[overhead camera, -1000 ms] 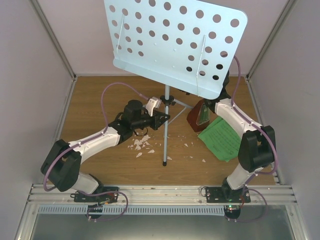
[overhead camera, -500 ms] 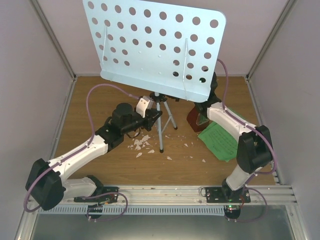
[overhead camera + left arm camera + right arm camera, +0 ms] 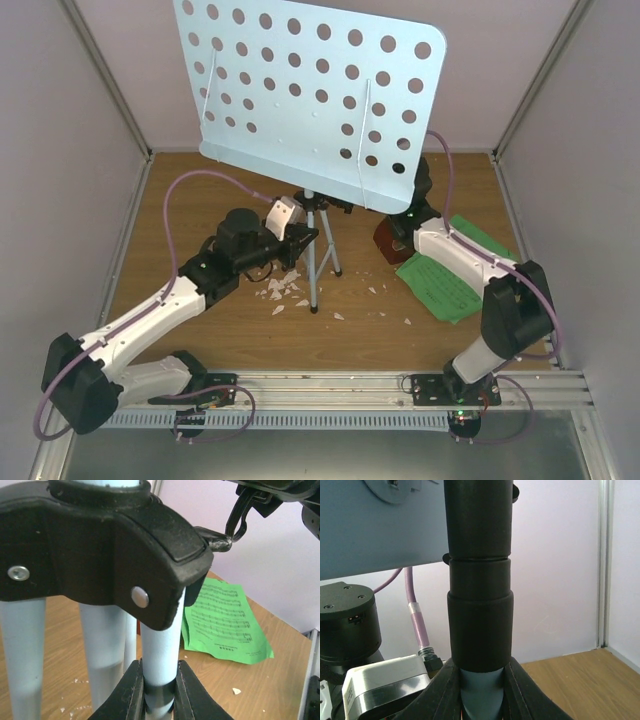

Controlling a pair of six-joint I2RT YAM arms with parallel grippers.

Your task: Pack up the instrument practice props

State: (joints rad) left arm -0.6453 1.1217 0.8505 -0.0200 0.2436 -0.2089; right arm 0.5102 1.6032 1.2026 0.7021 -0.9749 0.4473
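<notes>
Pale blue perforated music stand (image 3: pixel 310 100): desk tilted, grey tripod legs drawn close together, upright mid-bench. Green sheet music (image 3: pixel 445 285) flat near right edge. Reddish-brown metronome (image 3: pixel 390 243) just beside it, partly hidden.

pale lilac panel walls (image 3: pixel 60 150) close three sides of a brown wood-grain tabletop (image 3: pixel 280 345); a silver metal rail (image 3: pixel 320 385) edges the front.

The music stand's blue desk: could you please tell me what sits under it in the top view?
Grey tripod legs, the left gripper clamped on one, and part of the metronome. The desk covers the upper shaft and the right gripper.
</notes>
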